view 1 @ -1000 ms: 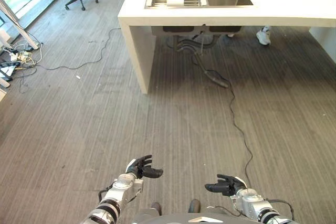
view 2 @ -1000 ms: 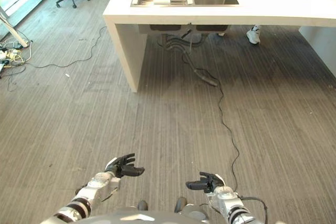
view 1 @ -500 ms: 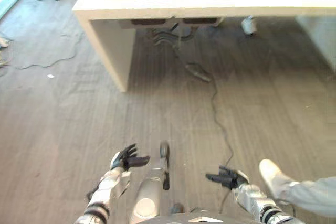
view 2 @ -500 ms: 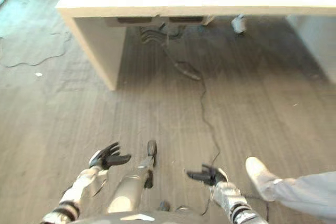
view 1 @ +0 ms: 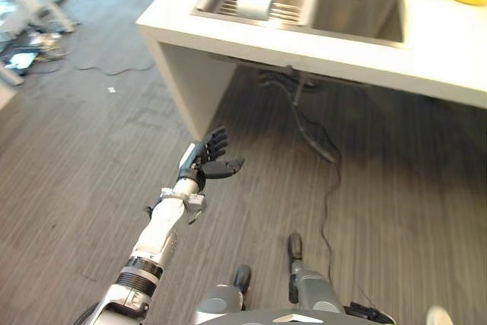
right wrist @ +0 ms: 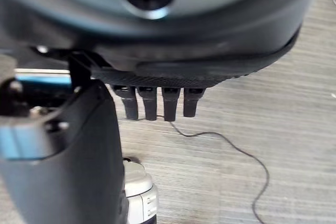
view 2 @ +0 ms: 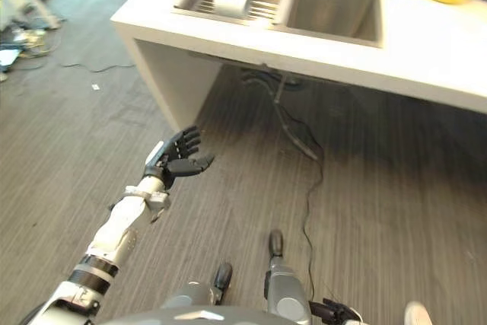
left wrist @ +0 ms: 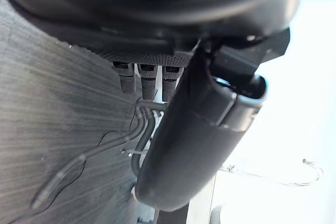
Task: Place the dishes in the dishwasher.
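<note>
Left robot hand (view 1: 207,160) raised over floor, fingers straight, empty — right robot hand (right wrist: 157,103) same, low.

You are looking at a brightly daylit room. Beyond the left hand (view 1: 207,164), the white counter (view 1: 251,36) is glaring and casting a soft shadow across the floor (view 1: 365,157) underneath.
</note>
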{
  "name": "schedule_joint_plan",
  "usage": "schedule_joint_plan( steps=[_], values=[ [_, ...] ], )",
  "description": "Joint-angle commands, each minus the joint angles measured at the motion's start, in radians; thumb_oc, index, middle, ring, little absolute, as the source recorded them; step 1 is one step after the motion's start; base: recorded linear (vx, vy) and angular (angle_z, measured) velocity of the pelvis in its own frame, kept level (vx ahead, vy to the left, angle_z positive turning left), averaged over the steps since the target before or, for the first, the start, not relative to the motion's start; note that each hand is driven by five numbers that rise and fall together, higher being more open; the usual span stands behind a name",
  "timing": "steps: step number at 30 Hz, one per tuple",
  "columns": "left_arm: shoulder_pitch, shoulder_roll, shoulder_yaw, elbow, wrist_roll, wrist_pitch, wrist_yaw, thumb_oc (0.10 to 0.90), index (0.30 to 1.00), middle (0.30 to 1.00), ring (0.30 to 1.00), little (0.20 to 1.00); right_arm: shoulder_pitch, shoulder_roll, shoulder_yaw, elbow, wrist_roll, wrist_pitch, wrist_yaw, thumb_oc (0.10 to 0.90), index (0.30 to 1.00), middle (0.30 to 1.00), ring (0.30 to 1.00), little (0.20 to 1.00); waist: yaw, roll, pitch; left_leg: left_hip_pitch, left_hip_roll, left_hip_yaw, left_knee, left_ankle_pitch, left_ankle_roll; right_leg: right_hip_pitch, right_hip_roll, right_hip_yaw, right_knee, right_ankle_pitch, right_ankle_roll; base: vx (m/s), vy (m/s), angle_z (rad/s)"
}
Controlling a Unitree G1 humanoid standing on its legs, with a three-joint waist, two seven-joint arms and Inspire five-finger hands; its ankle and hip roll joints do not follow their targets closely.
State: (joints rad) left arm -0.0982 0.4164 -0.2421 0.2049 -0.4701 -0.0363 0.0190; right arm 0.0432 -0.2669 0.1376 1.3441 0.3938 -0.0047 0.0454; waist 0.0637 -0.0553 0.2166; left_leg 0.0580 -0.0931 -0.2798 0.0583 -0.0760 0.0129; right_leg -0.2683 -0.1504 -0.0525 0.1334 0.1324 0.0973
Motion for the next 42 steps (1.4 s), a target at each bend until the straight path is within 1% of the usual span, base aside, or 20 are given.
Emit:
schedule_joint_plan(
  steps=[1,4,6,8,9,11,12,13,15,20,22,23,25,29,31,32,33,35,38,42],
  values=[
    [-0.023,-0.038,-0.013,-0.087,-0.018,-0.056,-0.057,0.800,0.900,0.900,0.900,0.900,-0.040,-0.023,-0.001,0.024,-0.016,0.002,0.016,0.800,0.900,0.900,0.900,0.900,0.004,0.020,-0.007,-0.082,0.047,0.129,0.034,0.006,-0.024,0.191,0.051,-0.059,-0.052,-0.125,0.044,0.15,-0.230,0.61],
    [-0.012,-0.048,-0.005,-0.071,-0.023,-0.055,-0.059,0.800,0.900,0.900,0.900,0.900,-0.045,-0.029,0.021,0.034,-0.037,0.003,0.014,0.800,0.900,0.900,0.900,0.900,0.010,0.029,-0.014,-0.106,0.049,0.109,0.134,-0.002,-0.055,0.247,0.062,-0.091,-0.099,-0.138,0.017,0.14,-0.225,0.70],
    [0.004,-0.052,-0.002,-0.073,-0.031,-0.049,-0.057,0.800,0.900,0.900,0.900,0.900,-0.043,-0.035,0.029,0.028,-0.043,0.003,0.012,0.800,0.900,0.900,0.900,0.900,0.013,0.040,-0.005,-0.163,0.055,0.116,0.297,0.039,-0.074,0.281,0.077,-0.096,-0.097,-0.162,-0.008,0.11,-0.228,0.37],
    [0.021,-0.059,-0.003,-0.079,-0.026,-0.045,-0.054,0.800,0.900,0.900,0.900,0.900,-0.052,-0.042,0.034,0.008,-0.036,0.000,0.006,0.800,0.900,0.900,0.900,0.900,0.009,0.040,0.014,-0.257,0.079,0.192,0.478,0.115,-0.093,0.318,0.080,-0.121,-0.095,-0.183,-0.029,0.08,-0.223,0.43],
    [0.032,-0.066,-0.011,-0.086,-0.027,-0.038,-0.057,0.800,0.900,0.900,0.900,0.900,-0.056,-0.045,0.030,0.002,-0.021,0.003,0.004,0.800,0.900,0.900,0.900,0.900,0.012,0.045,0.011,-0.297,0.135,0.267,0.464,0.137,-0.089,0.345,0.090,-0.140,-0.104,-0.201,-0.041,0.14,-0.171,0.22],
    [0.033,-0.069,-0.015,-0.086,-0.023,-0.035,-0.061,0.800,0.900,0.900,0.900,0.900,-0.056,-0.044,0.030,0.001,-0.015,0.002,0.003,0.800,0.900,0.900,0.900,0.900,0.017,0.044,0.007,-0.299,0.150,0.298,0.402,0.125,-0.084,0.363,0.089,-0.144,-0.120,-0.204,-0.039,0.19,-0.040,0.10],
    [0.034,-0.072,-0.020,-0.102,-0.013,-0.033,-0.066,0.800,0.900,0.900,0.900,0.900,-0.059,-0.043,0.036,0.002,-0.017,0.002,0.004,0.800,0.900,0.900,0.900,0.900,0.030,0.058,-0.008,-0.317,0.165,0.300,0.199,0.139,-0.080,0.385,0.103,-0.145,-0.148,-0.213,-0.025,0.19,0.017,0.07],
    [0.035,-0.072,-0.021,-0.102,-0.013,-0.033,-0.066,0.800,0.900,0.900,0.900,0.900,-0.058,-0.044,0.036,0.002,-0.017,0.002,0.005,0.800,0.900,0.900,0.900,0.900,0.032,0.053,-0.004,-0.299,0.160,0.305,0.178,0.149,-0.080,0.393,0.098,-0.143,-0.151,-0.213,-0.025,0.27,0.032,0.09],
    [0.000,-0.074,-0.044,-0.115,-0.014,-0.043,-0.058,0.800,0.900,0.900,0.900,0.900,-0.069,-0.041,0.044,0.016,-0.026,0.001,-0.006,0.800,0.900,0.900,0.900,0.900,0.050,0.071,-0.005,-0.336,0.192,0.302,-0.068,0.258,-0.111,0.440,0.114,-0.150,-0.178,-0.229,-0.018,0.26,0.033,-0.16],
    [-0.026,-0.075,-0.043,-0.152,-0.025,-0.049,-0.057,0.800,0.900,0.900,0.900,0.900,-0.070,-0.036,0.027,0.053,-0.026,0.011,-0.003,0.800,0.900,0.900,0.900,0.900,0.047,0.077,-0.007,-0.341,0.206,0.342,-0.120,0.289,-0.124,0.486,0.117,-0.154,-0.210,-0.236,-0.005,0.18,0.054,-0.12],
    [-0.018,-0.065,-0.028,-0.211,-0.047,-0.059,-0.065,0.800,0.900,0.900,0.900,0.900,-0.058,-0.024,0.018,0.075,-0.037,0.014,0.009,0.800,0.900,0.900,0.900,0.900,0.053,0.089,-0.045,-0.310,0.211,0.343,-0.105,0.315,-0.124,0.518,0.120,-0.125,-0.219,-0.258,0.001,0.35,0.192,-0.35],
    [-0.018,-0.065,-0.028,-0.211,-0.047,-0.059,-0.065,0.800,0.900,0.900,0.900,0.900,-0.058,-0.024,0.018,0.075,-0.037,0.014,0.009,0.800,0.900,0.900,0.900,0.900,0.053,0.089,-0.045,-0.310,0.211,0.343,-0.105,0.315,-0.124,0.518,0.120,-0.125,-0.219,-0.258,0.001,0.54,0.349,-0.72],
    [-0.012,-0.038,-0.011,-0.263,-0.050,-0.071,-0.073,0.800,0.900,0.900,0.900,0.900,-0.050,-0.006,0.011,0.088,-0.066,0.020,0.021,0.800,0.900,0.900,0.900,0.900,0.075,0.057,-0.078,-0.306,0.170,0.292,-0.018,0.247,-0.089,0.531,0.059,-0.074,-0.147,-0.278,0.021,0.44,0.302,-0.77],
    [-0.009,-0.020,0.000,-0.293,-0.044,-0.075,-0.075,0.800,0.900,0.900,0.900,0.900,-0.048,0.007,0.006,0.084,-0.074,0.019,0.026,0.800,0.900,0.900,0.900,0.900,0.079,0.034,-0.085,-0.298,0.148,0.298,0.030,0.195,-0.059,0.510,0.030,-0.063,-0.067,-0.267,0.042,0.20,0.163,-0.48],
    [0.001,-0.005,0.031,-0.322,-0.030,-0.081,-0.065,0.800,0.900,0.900,0.900,0.900,-0.057,0.014,-0.002,0.077,-0.074,0.019,0.023,0.800,0.900,0.900,0.900,0.900,0.087,0.013,-0.086,-0.273,0.101,0.304,0.068,0.132,-0.015,0.429,-0.014,-0.055,0.115,-0.160,0.090,0.18,0.254,0.03],
    [0.009,-0.007,0.046,-0.330,-0.034,-0.082,-0.055,0.800,0.900,0.900,0.900,0.900,-0.060,0.014,-0.005,0.077,-0.069,0.022,0.024,0.800,0.900,0.900,0.900,0.900,0.085,0.022,-0.081,-0.264,0.097,0.296,0.068,0.125,0.000,0.391,-0.010,-0.044,0.200,-0.111,0.092,0.03,0.259,-0.10],
    [0.030,-0.015,0.093,-0.299,-0.045,-0.113,-0.041,0.800,0.900,0.900,0.900,0.900,0.076,-0.005,-0.007,0.061,-0.095,0.012,0.079,0.800,0.900,0.900,0.900,0.900,0.047,0.037,-0.059,-0.249,0.107,0.311,0.058,0.122,0.007,0.329,-0.002,-0.008,0.301,-0.077,0.091,-0.03,0.255,0.12],
    [0.026,-0.040,0.145,-0.252,-0.077,-0.106,-0.017,0.800,0.900,0.900,0.900,0.900,0.075,-0.050,-0.014,0.070,-0.157,0.026,0.093,0.800,0.900,0.900,0.900,0.900,0.015,0.060,-0.039,-0.192,0.121,0.325,0.023,0.107,0.016,0.256,-0.023,-0.056,0.366,-0.062,0.097,0.02,0.182,0.29],
    [0.132,-0.075,0.243,-0.165,-0.114,-0.076,-0.013,0.800,0.900,0.900,0.900,0.900,0.092,-0.105,-0.063,0.080,-0.181,0.018,0.096,0.800,0.900,0.900,0.900,0.900,-0.005,0.057,-0.032,-0.133,0.109,0.305,-0.029,0.097,0.001,0.246,-0.037,-0.138,0.156,-0.139,0.064,0.20,0.002,-0.17],
    [0.274,-0.081,0.383,-0.099,0.007,-0.081,0.015,0.800,0.900,0.900,0.900,0.900,0.103,-0.125,-0.110,0.121,-0.210,0.024,0.085,0.800,0.900,0.900,0.900,0.900,0.026,0.038,-0.040,-0.101,0.093,0.307,-0.110,0.115,-0.023,0.304,-0.012,-0.141,-0.084,-0.123,0.084,0.10,-0.080,0.42]
  ],
)
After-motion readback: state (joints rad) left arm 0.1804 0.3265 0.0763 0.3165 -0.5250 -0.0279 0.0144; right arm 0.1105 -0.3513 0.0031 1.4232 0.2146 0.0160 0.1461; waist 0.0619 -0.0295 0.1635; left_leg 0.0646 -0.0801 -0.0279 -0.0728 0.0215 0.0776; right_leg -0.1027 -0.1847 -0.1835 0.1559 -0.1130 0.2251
